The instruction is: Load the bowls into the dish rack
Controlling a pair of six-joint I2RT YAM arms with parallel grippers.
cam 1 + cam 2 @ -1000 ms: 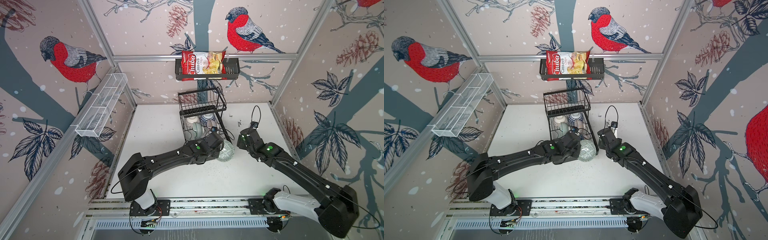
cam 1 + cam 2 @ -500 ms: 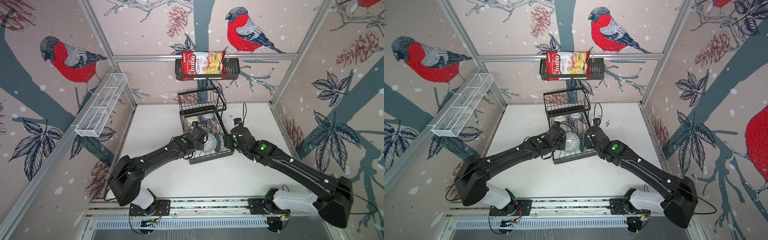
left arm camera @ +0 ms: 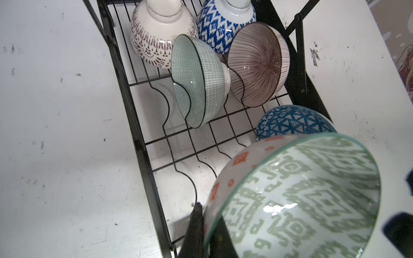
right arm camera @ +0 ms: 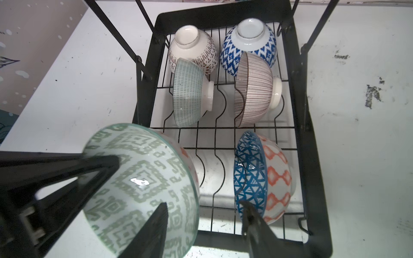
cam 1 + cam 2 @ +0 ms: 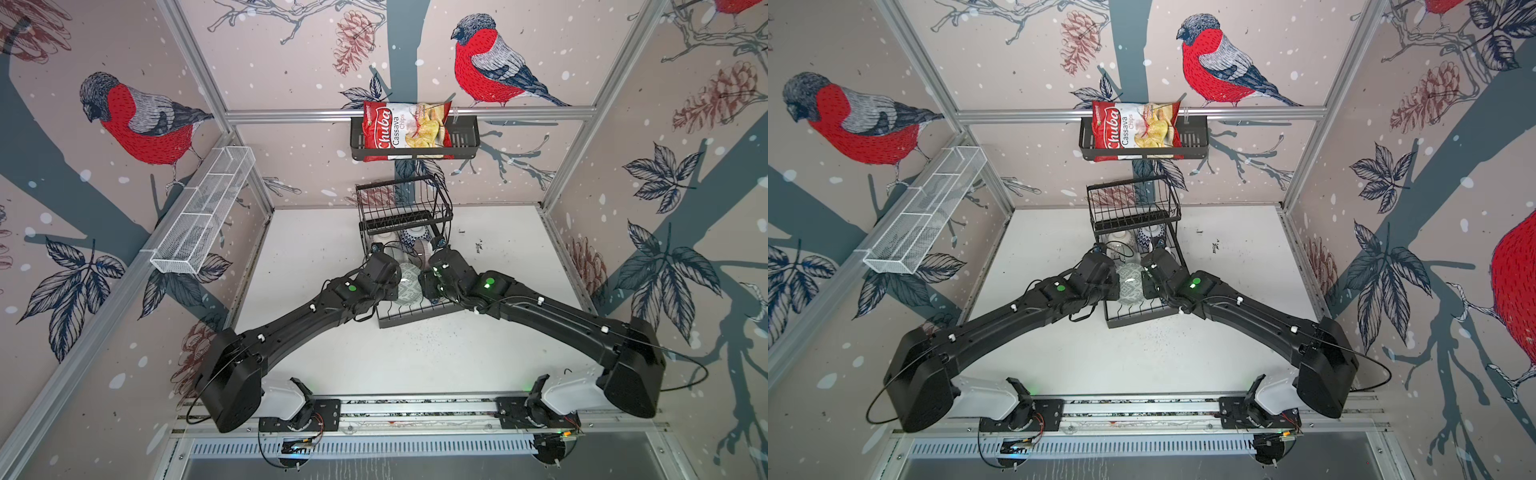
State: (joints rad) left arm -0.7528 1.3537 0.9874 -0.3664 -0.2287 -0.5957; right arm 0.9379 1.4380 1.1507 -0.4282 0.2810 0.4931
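Our left gripper [image 3: 206, 225] clenches the green-patterned bowl [image 4: 143, 183] by its rim above the rack [image 4: 312, 156], near its front edge. Our right gripper [image 4: 204, 204] hangs alongside, jaws apart, empty.

**Top views:** bright, even, diffuse light from above. You get only faint, soft shadows under the arms [image 5: 291, 324] on the white table [image 5: 316, 249]. The wide-angle lens splays the frame posts [image 5: 195, 70] outward toward the edges.

**Wrist views:** mid-distance is sharp, close range is soft. A white glare patch sits inside the green-patterned bowl [image 3: 297, 201], w/ smaller glints on the blue-triangle bowl [image 4: 250, 178]. The left gripper [image 3: 206, 227] and right gripper [image 4: 203, 225] read as dark, soft-edged silhouettes. In the left wrist view the table grades to grey shade on one side. The dish rack [image 3: 143, 156] throws a soft grey shadow beneath itself.
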